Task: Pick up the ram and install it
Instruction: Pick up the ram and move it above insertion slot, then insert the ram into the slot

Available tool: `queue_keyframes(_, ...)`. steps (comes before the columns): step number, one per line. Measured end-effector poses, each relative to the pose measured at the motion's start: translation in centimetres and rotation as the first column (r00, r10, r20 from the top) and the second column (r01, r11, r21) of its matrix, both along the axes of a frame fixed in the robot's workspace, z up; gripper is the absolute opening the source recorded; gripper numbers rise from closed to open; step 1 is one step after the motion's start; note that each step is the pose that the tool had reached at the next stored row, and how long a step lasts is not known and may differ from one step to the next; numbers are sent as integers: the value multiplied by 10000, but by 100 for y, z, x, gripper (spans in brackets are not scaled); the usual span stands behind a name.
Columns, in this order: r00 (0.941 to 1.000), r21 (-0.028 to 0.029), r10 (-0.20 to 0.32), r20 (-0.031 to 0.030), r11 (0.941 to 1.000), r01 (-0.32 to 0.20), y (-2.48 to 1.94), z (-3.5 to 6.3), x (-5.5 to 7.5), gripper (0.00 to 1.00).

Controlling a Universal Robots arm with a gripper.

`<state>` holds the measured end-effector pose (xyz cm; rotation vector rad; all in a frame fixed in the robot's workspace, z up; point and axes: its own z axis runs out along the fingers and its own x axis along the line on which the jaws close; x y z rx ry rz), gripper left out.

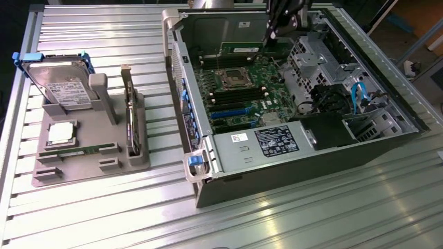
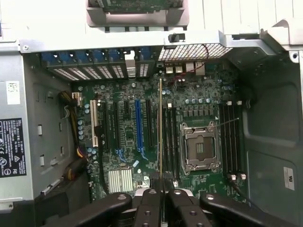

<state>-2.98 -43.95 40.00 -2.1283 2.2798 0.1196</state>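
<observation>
Open desktop computer case (image 1: 298, 168) lying on a ribbed metal tabletop (image 1: 312, 218), with the arm reaching into it. The black two-fingered end effector (image 2: 162, 201) is clenched on the long, narrow green circuit-board ram stick (image 2: 161, 132), which is pinched between its fingers (image 2: 147, 203) and extends straight out beyond them toward the board. Seen edge-on from the wrist, the ram stick appears as a thin vertical line. Directly beneath the end effector lies the green motherboard (image 2: 125, 137). The ram stick lines up just beside the pair of black memory slots (image 2: 171, 142), which sit between it and the open silver processor socket (image 2: 200, 147). Whether its far edge touches a slot cannot be told. A second bank of black slots (image 2: 232, 137) lies on the socket's far side from the end effector.

Well apart from the end effector, outside the case, a grey moulded holder (image 1: 90, 168) rests on the tabletop. It carries a silver hard drive (image 1: 62, 85) in a blue frame, a silver square processor chip (image 1: 61, 132), a dark expansion card (image 1: 130, 119) standing on edge, and another green stick (image 1: 69, 151) lying flat.
</observation>
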Motion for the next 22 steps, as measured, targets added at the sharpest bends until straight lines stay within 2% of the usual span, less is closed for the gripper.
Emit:
queue_keyframes(6, 10000, -33, 0, 0, 10000, 0, 146, -11, 0, 12)
queue_keyframes(18, 10000, -35, 0, 0, 10000, 0, 153, -12, 0, 12)
queue_keyframes(22, 10000, -36, -1, 0, 10000, 1, 172, -11, -1, 12)
